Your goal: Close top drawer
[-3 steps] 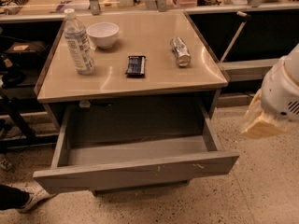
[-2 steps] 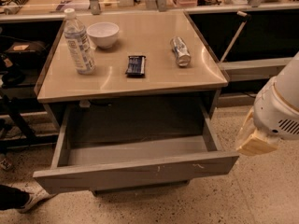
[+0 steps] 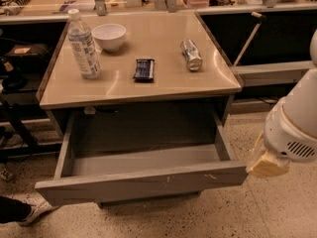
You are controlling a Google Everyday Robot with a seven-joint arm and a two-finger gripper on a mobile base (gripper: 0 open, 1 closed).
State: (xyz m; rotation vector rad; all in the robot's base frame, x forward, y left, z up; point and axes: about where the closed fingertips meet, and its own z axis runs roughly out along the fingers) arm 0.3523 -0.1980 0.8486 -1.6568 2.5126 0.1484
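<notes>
End effector (image 3: 266,161), grip state unclear, just beside open top drawer (image 3: 143,182)'s right corner; drawer's long axis left-right, front camera-ward.

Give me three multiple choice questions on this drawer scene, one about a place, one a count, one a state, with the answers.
1. Where is the end effector?
A. Over the tabletop
B. Right of the top drawer, by its front corner
C. Inside the drawer

2. How many things are on the table?
A. Two
B. Four
C. Six

3. The top drawer is:
A. Pulled open
B. Shut
C. Removed

Answers: B, it hangs off the drawer's right end; B, bottle, bowl, packet, can; A, its grey inside shows.
</notes>
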